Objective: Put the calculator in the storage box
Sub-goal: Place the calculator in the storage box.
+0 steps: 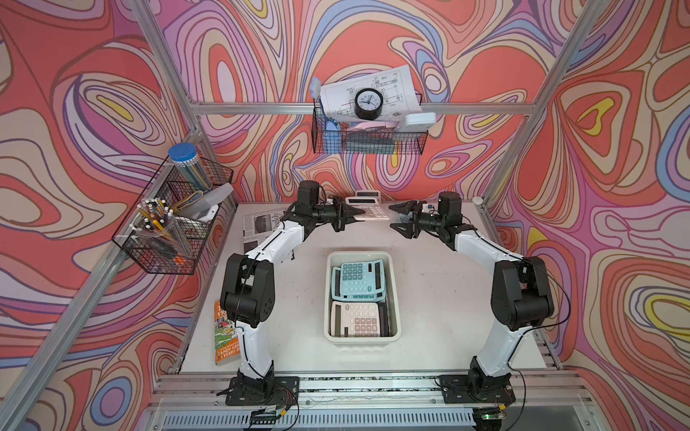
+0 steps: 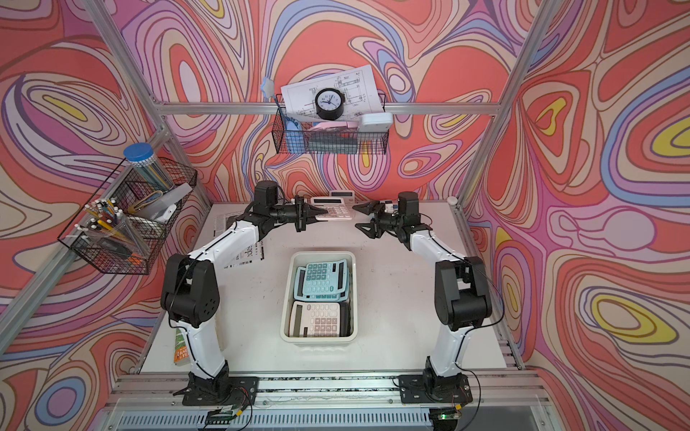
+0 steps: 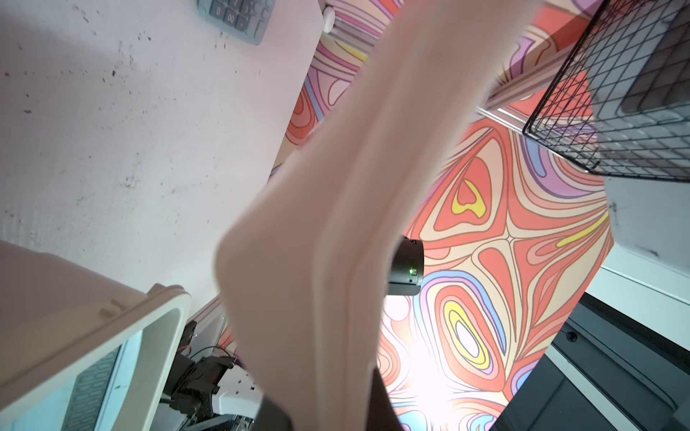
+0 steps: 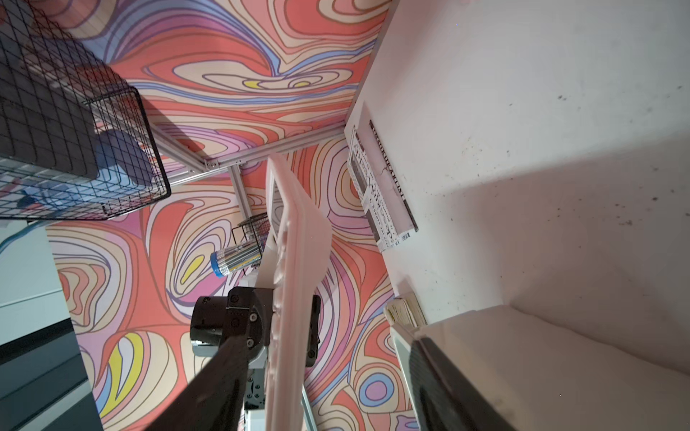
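A cream-white calculator (image 1: 369, 212) (image 2: 335, 211) hangs in the air over the back of the table. My left gripper (image 1: 356, 216) (image 2: 317, 215) is shut on its left end. The left wrist view shows it edge-on as a broad cream slab (image 3: 336, 224) running out from the jaws. My right gripper (image 1: 394, 216) (image 2: 358, 216) stands open at its right end, fingers spread apart. In the right wrist view the calculator (image 4: 298, 261) lies edge-on between those spread fingers (image 4: 216, 388). The cream storage box (image 1: 362, 255) (image 2: 323, 254) (image 3: 168, 317) sits mid-table, holding teal calculators (image 1: 358, 278) and a white one (image 1: 356, 320).
Another calculator (image 1: 367, 194) (image 3: 239, 18) lies at the table's back edge. A newspaper (image 1: 261, 224) is at the back left and a book (image 1: 224, 336) at the front left. Black wire baskets hang on the left frame (image 1: 175, 224) and the back rail (image 1: 369, 138).
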Robot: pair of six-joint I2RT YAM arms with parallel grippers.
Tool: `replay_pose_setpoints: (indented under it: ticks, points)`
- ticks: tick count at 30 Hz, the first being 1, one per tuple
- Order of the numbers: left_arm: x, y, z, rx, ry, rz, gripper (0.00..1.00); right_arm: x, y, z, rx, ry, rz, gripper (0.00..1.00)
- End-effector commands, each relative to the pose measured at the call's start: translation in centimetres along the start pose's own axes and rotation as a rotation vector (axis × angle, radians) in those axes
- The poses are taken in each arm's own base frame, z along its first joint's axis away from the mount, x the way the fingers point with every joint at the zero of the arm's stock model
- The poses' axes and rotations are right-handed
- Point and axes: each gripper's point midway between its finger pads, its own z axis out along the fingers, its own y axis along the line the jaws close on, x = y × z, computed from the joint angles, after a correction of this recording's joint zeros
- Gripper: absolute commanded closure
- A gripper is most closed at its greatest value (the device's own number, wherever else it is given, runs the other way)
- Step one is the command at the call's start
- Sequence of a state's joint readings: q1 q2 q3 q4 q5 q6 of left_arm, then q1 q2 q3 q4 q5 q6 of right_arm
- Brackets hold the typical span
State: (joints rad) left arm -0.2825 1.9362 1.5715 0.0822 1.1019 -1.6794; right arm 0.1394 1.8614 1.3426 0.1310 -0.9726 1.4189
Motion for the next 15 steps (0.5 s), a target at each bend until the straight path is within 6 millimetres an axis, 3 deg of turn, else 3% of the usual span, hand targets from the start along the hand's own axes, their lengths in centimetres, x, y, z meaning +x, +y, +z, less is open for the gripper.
replay_pose_setpoints:
  ticks: [1, 6, 15]
  points:
    - [1.6, 0.0, 0.2, 0.008, 0.108, 0.021, 1.00, 0.8, 0.9, 0.4, -0.044, 0.104, -0.040, 0.29]
    - [2.2, 0.0, 0.6, 0.018, 0.152, 0.015, 1.00, 0.6, 1.3, 0.8, -0.095, 0.149, 0.000, 0.31]
    - [2.3, 0.4, 2.0, 0.019, 0.176, 0.007, 1.00, 0.3, 2.8, 1.2, -0.204, 0.174, 0.057, 0.53]
